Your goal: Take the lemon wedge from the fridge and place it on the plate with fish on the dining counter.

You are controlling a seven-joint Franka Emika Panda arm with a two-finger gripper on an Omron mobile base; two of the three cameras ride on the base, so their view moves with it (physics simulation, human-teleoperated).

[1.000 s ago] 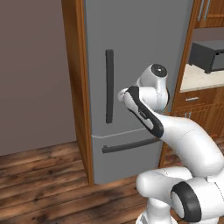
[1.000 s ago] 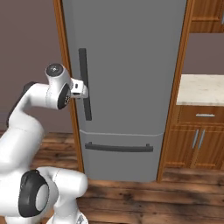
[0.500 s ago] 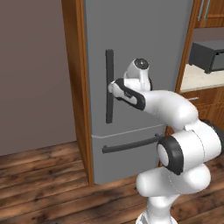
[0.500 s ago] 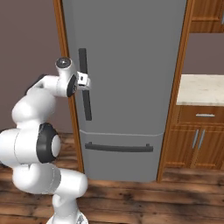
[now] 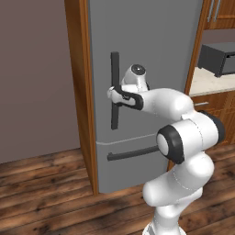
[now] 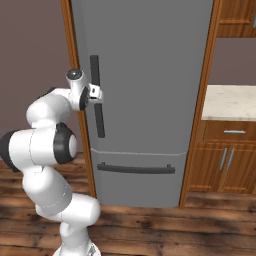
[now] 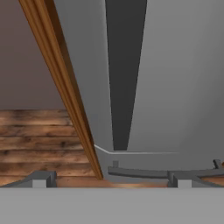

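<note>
The fridge [image 5: 151, 46] [image 6: 150, 75] is tall, plain grey and framed by wooden side panels, and its door is closed. My gripper [image 5: 112, 94] [image 6: 97, 95] is at mid-height of the dark vertical bar handle [image 5: 114, 119] [image 6: 100, 125]. In the hand view the gripper [image 7: 109, 181] is open, and the handle [image 7: 124, 65] runs up between the two widely spread fingertips [image 7: 39, 179]. Whether a finger touches the bar I cannot tell. The lemon wedge is hidden behind the closed door. The plate with fish and the dining counter are out of view.
Below the door sits the lower drawer with its horizontal handle [image 5: 133, 153] [image 6: 136, 169]. To the right of the fridge stands a beige-topped wall counter [image 5: 206, 82] [image 6: 230, 100] over wooden cabinets [image 6: 225, 160], with a dark appliance [image 5: 220, 57] on it. A plain wall is on the left.
The arm has reached forward and its elbow has opened out. The open gripper went from in front of the door to the vertical handle. The fridge stays closed.
</note>
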